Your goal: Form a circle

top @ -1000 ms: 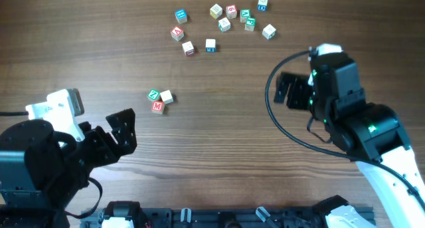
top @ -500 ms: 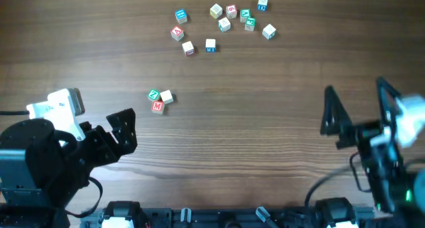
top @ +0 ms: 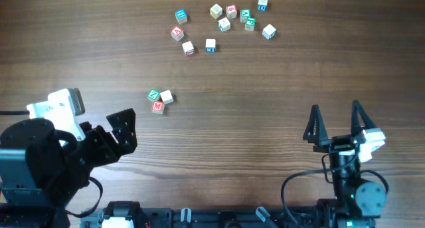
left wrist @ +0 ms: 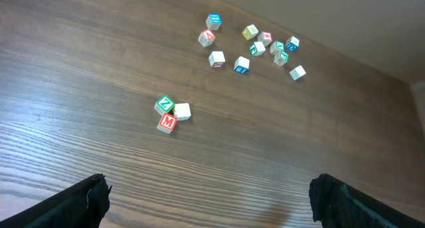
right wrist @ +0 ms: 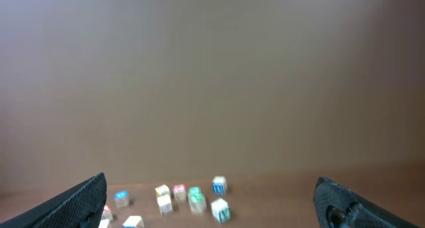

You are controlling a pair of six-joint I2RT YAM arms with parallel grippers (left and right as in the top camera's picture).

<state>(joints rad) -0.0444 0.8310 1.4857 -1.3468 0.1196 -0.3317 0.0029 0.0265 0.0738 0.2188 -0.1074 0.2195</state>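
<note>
– Since neither arm carries a block yet, where do the parts lie, and how do the tools stand?

– Most of the letter blocks (top: pixel 224 24) lie loosely scattered at the far side of the bench (top: pixel 285 75). A group of three blocks (top: pixel 159 100), touching one another, lies nearer the left arm. The left end effector (left wrist: pixel 209 196) and the right end effector (top: pixel 335 115) both stand wide and empty, well apart from every block.

– How should a block handle?

– By appearance, these are small, light, rigid cubes and not fragile. The flat faces should give a sure hold, but so light a cube probably slides or tips when nudged. Approach from above and grip across two opposite side faces. Start with an outlying block (top: pixel 268 32), since crowded neighbours leave little finger room.
</note>
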